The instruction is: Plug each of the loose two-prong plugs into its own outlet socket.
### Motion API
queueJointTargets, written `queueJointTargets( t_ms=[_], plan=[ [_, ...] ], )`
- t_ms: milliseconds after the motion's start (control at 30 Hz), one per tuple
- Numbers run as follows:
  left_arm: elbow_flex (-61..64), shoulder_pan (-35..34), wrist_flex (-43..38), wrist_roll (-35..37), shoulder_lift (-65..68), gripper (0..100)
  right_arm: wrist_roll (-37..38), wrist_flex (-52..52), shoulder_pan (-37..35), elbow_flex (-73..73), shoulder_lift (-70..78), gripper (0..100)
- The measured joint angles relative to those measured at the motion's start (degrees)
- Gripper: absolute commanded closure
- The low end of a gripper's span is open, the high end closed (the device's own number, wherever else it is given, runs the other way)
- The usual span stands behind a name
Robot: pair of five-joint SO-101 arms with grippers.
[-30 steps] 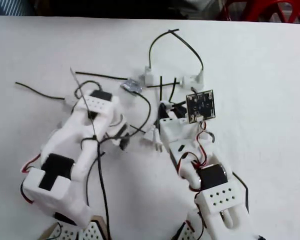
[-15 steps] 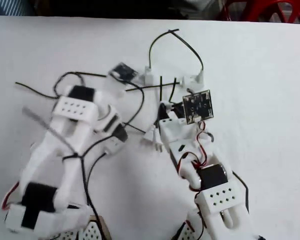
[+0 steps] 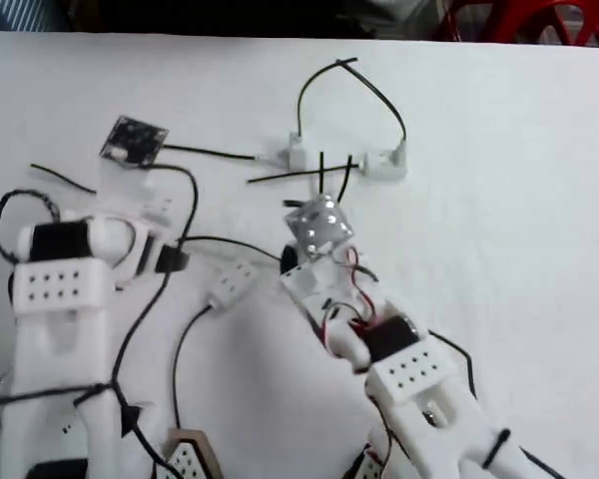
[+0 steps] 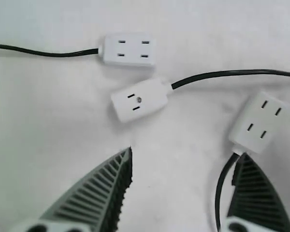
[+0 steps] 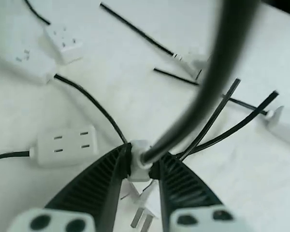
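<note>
In the right wrist view my right gripper [image 5: 142,158] is shut on a white two-prong plug [image 5: 137,155]. Its black cord runs up past the camera and its prongs [image 5: 142,220] point down. A white outlet socket [image 5: 65,144] lies just beside it, and it also shows in the high view [image 3: 233,282]. My left gripper [image 4: 183,155] hangs open above the table with three white sockets ahead: a double one [image 4: 127,50], a single one [image 4: 140,100] and another double [image 4: 260,122]. Two more plugs [image 3: 298,153] [image 3: 384,160] lie at the back, each with its own cord, the loose ends crossing.
Black cords [image 3: 205,152] cross the white table [image 3: 519,150] between the arms. The left arm [image 3: 55,284] fills the near left and the right arm [image 3: 399,369] the near middle. Loose black wire ends [image 3: 324,170] lie by the back plugs.
The left arm has swung away to the left, off the sockets in the middle. The right arm has turned left, and the plug beside its gripper is now hidden under it.
</note>
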Motion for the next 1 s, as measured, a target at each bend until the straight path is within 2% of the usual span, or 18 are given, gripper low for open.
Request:
queueJointTargets(
  t_ms=[267,433,633,1000],
  plan=[
    [16.7,-6.07,-8.26,0.0,-16.79,68,0.53,0.0,-3.87,-7.91,14.42,98.1],
    [28.92,-6.86,-15.21,1.67,-24.7,68,1.23,0.0,-8.62,-11.6,20.66,98.1],
    [39.74,-7.03,-21.54,4.57,-31.12,68,4.04,-2.46,-9.32,-16.26,29.27,98.1],
    [42.99,-8.26,-23.03,5.27,-34.73,68,4.13,-4.13,-11.16,-17.76,32.53,98.1]
  ],
)
